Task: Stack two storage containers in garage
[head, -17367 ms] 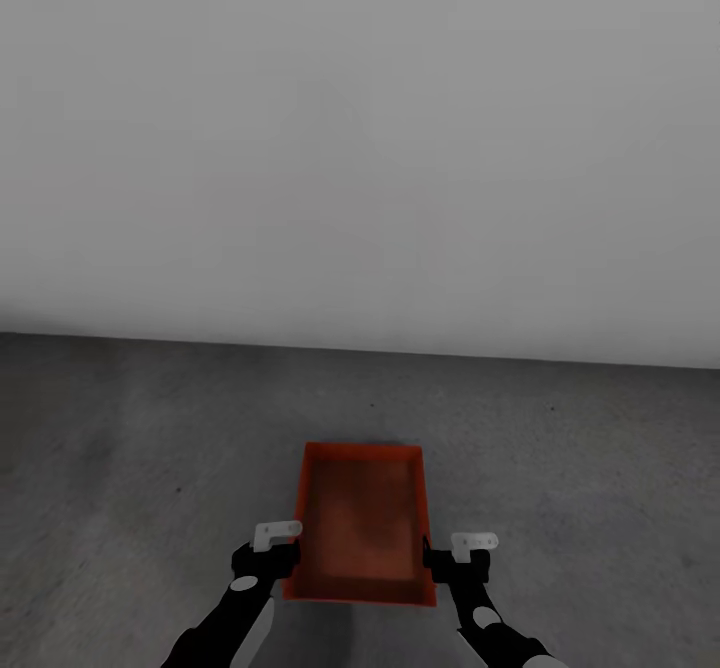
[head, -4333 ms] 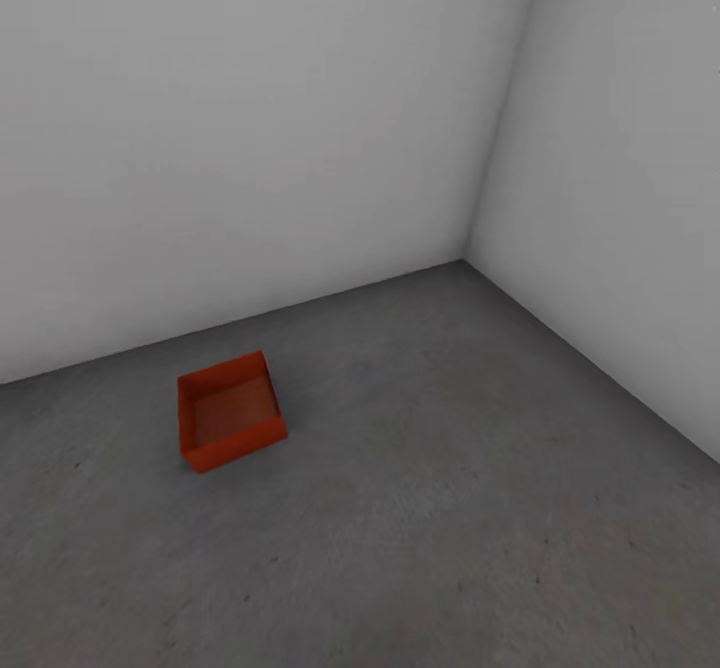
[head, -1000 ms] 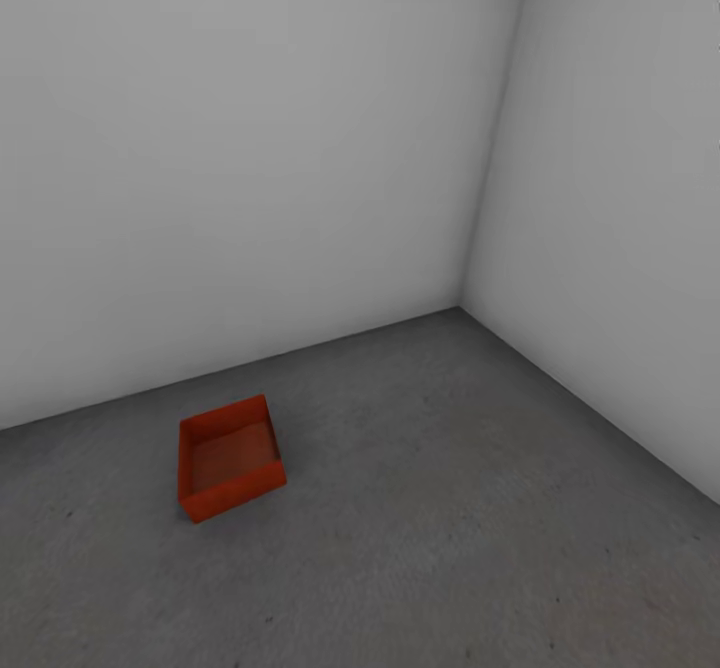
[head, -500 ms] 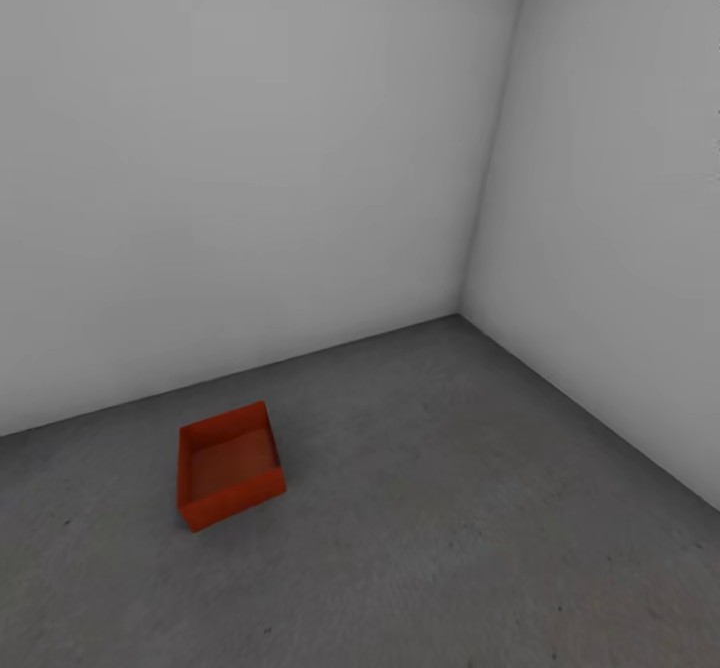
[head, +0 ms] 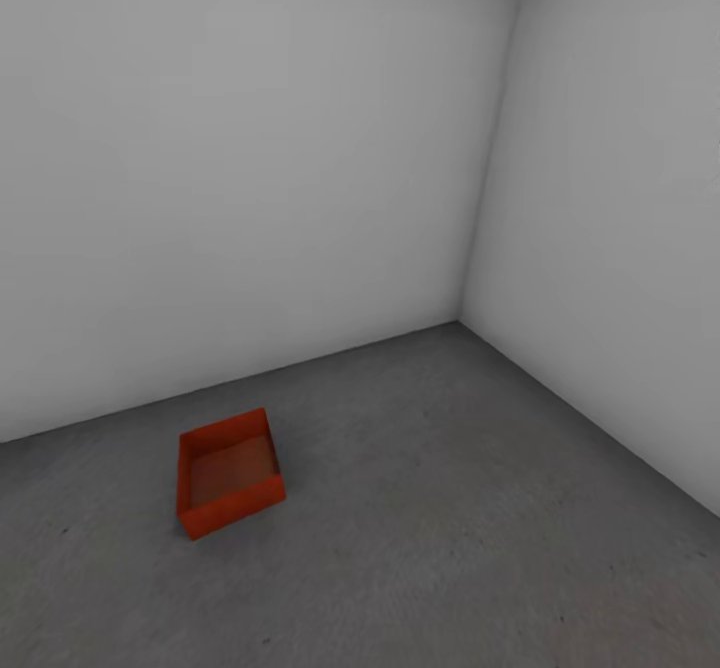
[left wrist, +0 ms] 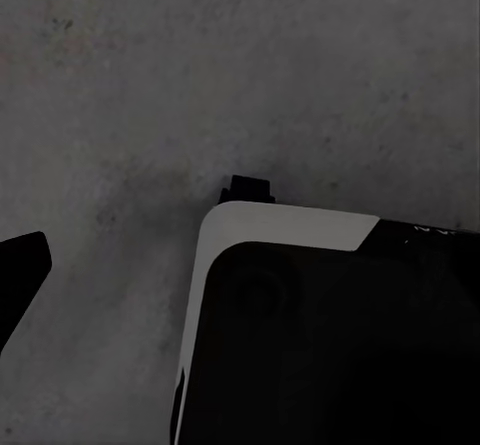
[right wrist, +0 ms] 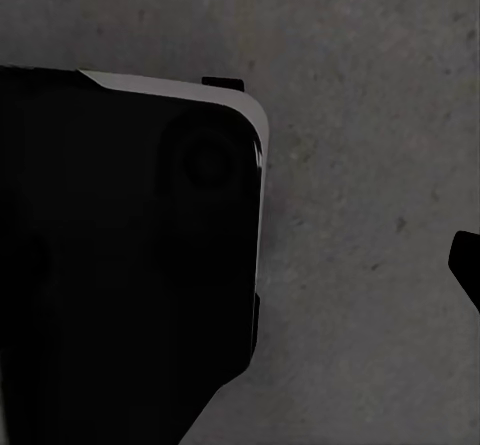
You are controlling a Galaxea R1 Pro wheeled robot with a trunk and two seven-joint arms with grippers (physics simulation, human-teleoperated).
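**One bin down in the garage corner**

A single red-orange storage container (head: 229, 472) sits upright and open-topped on the dark concrete floor (head: 450, 548), near the foot of the white wall (head: 250, 148) and well apart from the room's corner. Seen from the head, its long axis runs roughly square to that wall, one short end facing it and the other facing away. It looks stiff, light and smooth-walled, so I judge a hold on the two long rims, one end effector each side, safest; the flared walls could slip under a side pinch. Both wrist views look down on concrete past the robot's dark base (left wrist: 330, 335), so I cannot tell how either end effector stands.
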